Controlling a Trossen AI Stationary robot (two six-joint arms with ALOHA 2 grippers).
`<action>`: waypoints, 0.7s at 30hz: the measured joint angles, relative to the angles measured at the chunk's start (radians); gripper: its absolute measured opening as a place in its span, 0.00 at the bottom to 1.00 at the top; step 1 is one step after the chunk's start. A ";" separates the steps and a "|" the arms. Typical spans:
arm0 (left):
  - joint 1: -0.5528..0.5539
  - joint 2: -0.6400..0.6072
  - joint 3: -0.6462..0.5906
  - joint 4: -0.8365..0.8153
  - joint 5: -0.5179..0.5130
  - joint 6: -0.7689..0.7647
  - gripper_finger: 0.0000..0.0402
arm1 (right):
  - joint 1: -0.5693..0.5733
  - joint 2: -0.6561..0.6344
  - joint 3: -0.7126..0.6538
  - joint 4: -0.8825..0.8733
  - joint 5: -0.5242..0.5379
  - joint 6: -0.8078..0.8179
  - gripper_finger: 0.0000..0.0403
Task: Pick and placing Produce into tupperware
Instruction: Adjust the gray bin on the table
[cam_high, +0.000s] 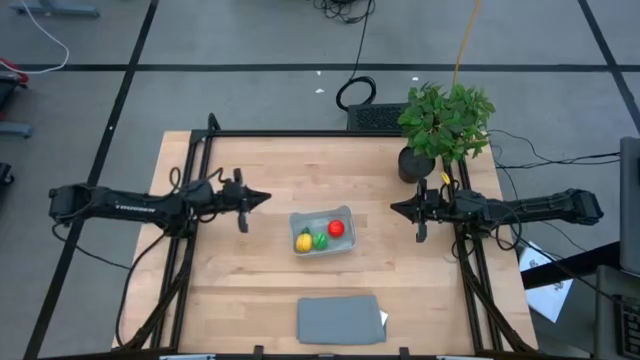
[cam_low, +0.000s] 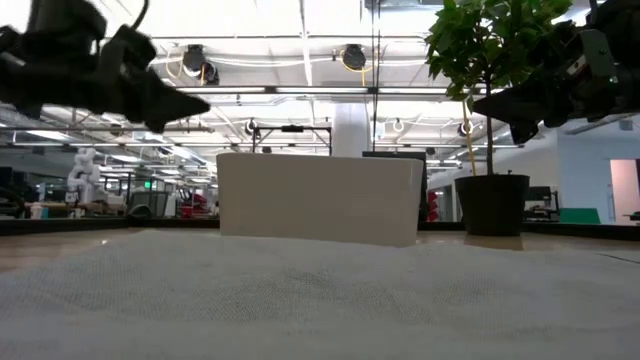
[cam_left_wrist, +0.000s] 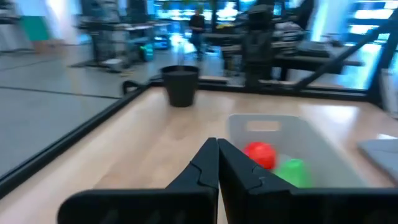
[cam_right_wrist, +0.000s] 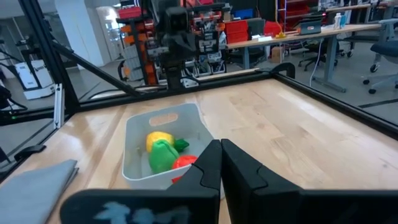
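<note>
Pincers both hang closed and empty: our left pincer (cam_high: 266, 197) and right pincer (cam_high: 393, 208) flank the small greyish plastic tupperware (cam_high: 345, 243) at mid-table. Inside lie the yellow toy (cam_high: 303, 241), green toy (cam_high: 320, 239) and round red toy (cam_high: 336, 228). We judge them light, hard and slippery, best pinched across their middles. The box's long axis sits slightly askew to the wooden table (cam_high: 240, 280) edges.

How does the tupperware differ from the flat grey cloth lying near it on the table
The tupperware is opaque with raised walls and holds the yellow, green and red produce; the grey cloth is folded, flat and bare. The tupperware sits mid-table between the arms, the cloth by the table's edge. Both are roughly rectangular with rounded corners.
</note>
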 joint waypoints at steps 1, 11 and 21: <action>0.006 -0.013 -0.022 0.010 -0.022 -0.001 0.00 | 0.000 0.001 0.000 0.000 0.000 0.002 0.00; 0.038 -0.042 -0.071 0.003 -0.032 -0.038 0.00 | 0.000 0.074 0.000 0.061 0.000 0.001 0.00; 0.038 -0.042 -0.071 0.001 -0.032 -0.021 0.04 | 0.000 0.228 0.000 0.205 0.001 -0.020 0.00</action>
